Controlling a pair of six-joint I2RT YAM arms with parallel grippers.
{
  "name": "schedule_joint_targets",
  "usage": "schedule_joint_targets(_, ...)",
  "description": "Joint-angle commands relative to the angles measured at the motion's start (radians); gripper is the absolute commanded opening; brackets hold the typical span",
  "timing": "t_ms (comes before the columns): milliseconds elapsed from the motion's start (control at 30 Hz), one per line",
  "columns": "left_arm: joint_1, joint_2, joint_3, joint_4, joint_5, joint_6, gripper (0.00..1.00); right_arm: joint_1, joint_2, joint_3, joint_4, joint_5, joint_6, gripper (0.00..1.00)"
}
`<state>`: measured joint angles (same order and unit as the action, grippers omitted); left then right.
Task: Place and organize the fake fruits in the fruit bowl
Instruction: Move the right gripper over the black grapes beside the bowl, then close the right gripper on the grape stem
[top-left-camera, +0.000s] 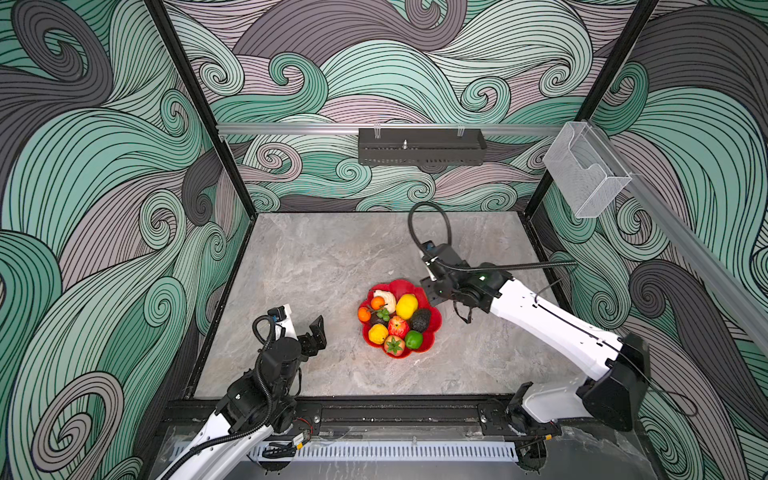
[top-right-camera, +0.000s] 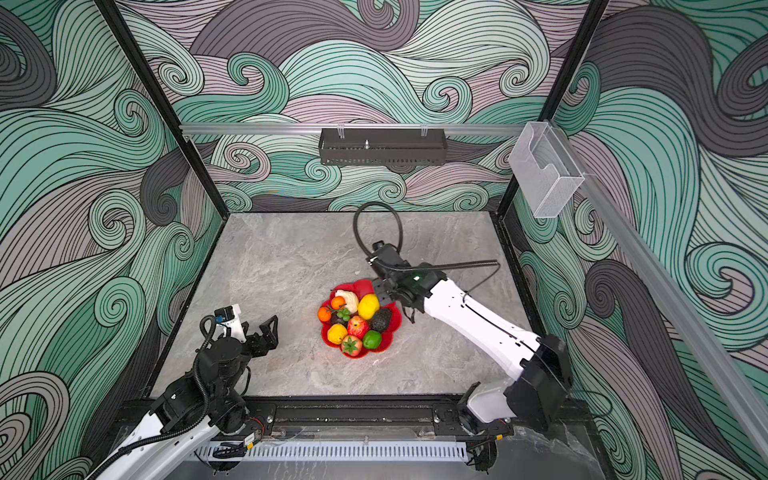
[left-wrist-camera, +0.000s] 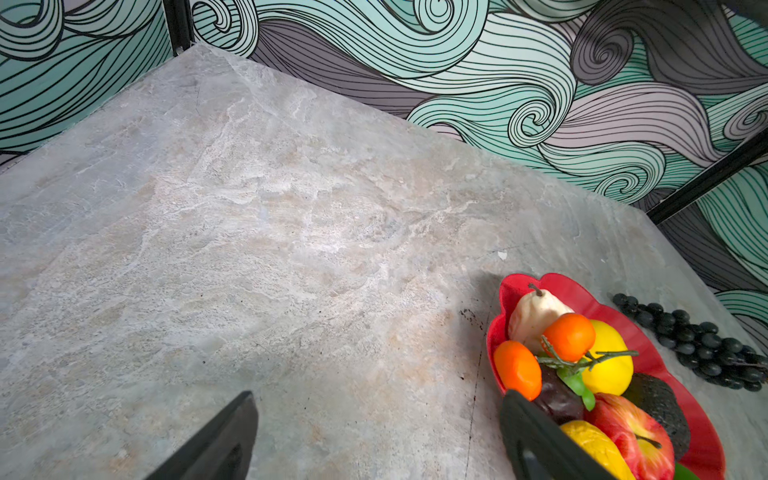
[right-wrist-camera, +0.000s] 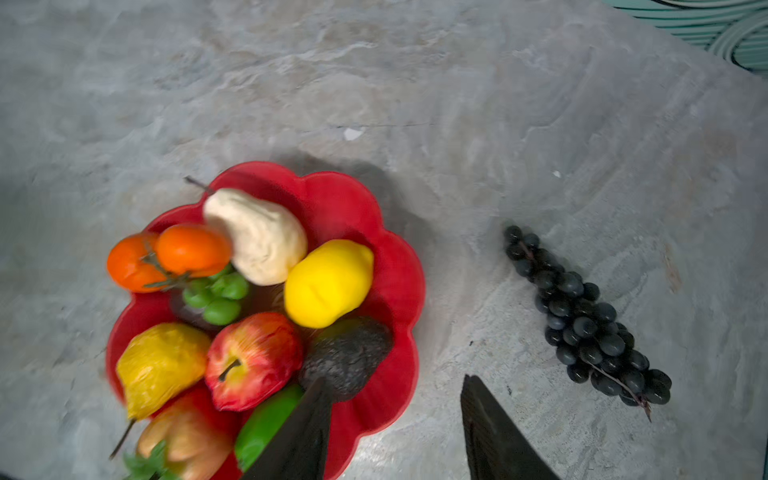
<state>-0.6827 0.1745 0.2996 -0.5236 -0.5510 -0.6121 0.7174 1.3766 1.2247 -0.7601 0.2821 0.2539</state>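
The red fruit bowl (top-left-camera: 401, 287) sits near the middle of the table (top-left-camera: 316, 257), filled with fake fruits (top-left-camera: 397, 326): a cream pear (right-wrist-camera: 257, 237), lemon (right-wrist-camera: 328, 282), apple (right-wrist-camera: 253, 357), avocado (right-wrist-camera: 349, 353), tangerines (right-wrist-camera: 193, 249) and lime (top-left-camera: 413, 339). The dark grape bunch (right-wrist-camera: 582, 316) lies on the table just beside the bowl, toward the right edge, not touching it. The right gripper (right-wrist-camera: 395, 380) hangs over that side of the bowl's rim, jaws partly apart and empty. The left gripper (left-wrist-camera: 379, 394), toward the front left corner, gapes wide, holding nothing.
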Motion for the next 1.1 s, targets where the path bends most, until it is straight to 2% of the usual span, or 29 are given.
schedule_joint_targets(0,0.006,0.036,0.059,0.012,-0.011,0.038,0.93,-0.122,-0.050,-0.091,0.077,-0.043,0.060,0.52)
schedule_joint_targets(167,0.006,0.051,0.059,0.014,-0.019,0.047,0.93,-0.366,-0.115,-0.231,0.161,-0.203,0.130,0.49)
schedule_joint_targets(367,0.006,-0.001,0.026,0.029,-0.010,0.086,0.93,-0.636,-0.191,-0.397,0.293,-0.370,0.237,0.49)
schedule_joint_targets(533,0.006,-0.031,0.018,0.020,-0.013,0.089,0.93,-0.846,-0.231,-0.549,0.483,-0.544,0.388,0.49)
schedule_joint_targets(667,0.006,-0.034,0.016,0.019,-0.016,0.089,0.93,-0.942,-0.256,-0.653,0.612,-0.571,0.491,0.47)
schedule_joint_targets(800,0.006,-0.019,0.016,0.032,-0.020,0.095,0.94,-1.029,-0.199,-0.735,0.780,-0.642,0.597,0.43)
schedule_joint_targets(1067,0.007,0.012,0.018,0.051,-0.019,0.097,0.94,-1.085,-0.046,-0.755,0.967,-0.677,0.665,0.36)
